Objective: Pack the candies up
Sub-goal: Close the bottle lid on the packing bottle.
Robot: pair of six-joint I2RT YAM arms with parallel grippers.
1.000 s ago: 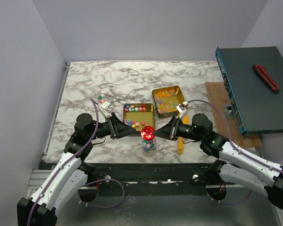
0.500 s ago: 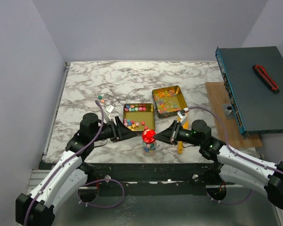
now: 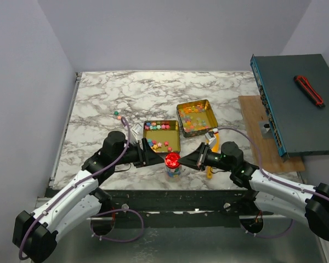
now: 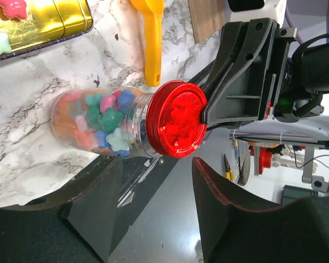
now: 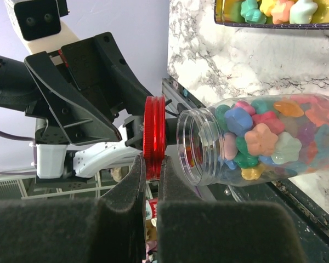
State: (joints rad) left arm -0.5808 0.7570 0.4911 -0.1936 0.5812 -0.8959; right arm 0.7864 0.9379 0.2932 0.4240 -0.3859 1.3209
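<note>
- Top view: your jar (image 3: 174,171) stands near the front edge of the counter (image 3: 153,93), between the two hands. Part of the candies (image 3: 174,172) are in it. More pastel ones lie in the near tin (image 3: 177,136), jellies fill the far tin (image 3: 211,112), and a few loose sweets (image 3: 116,114) sit well off to the left. I judge the packing partly done, with plenty left unpacked. The yellow scoop (image 3: 210,169) lies just right of the jar, under your right arm.
- Left wrist view: the jar body is packed most of the way with pastel sweets. The red cap (image 4: 178,126) sits at its mouth, its rim pinched by your right hand (image 4: 219,104). Your left hand (image 4: 156,175) has its fingers spread, and the jar lies just beyond the tips. It is near them but not gripped.
- Right wrist view: your right hand (image 5: 152,164) is pressed onto the cap, which shows edge-on. A thin gap separates the cap from the open jar mouth (image 5: 192,145), so it is not seated. Whether you mean to close it now or add more first, I cannot tell.
</note>
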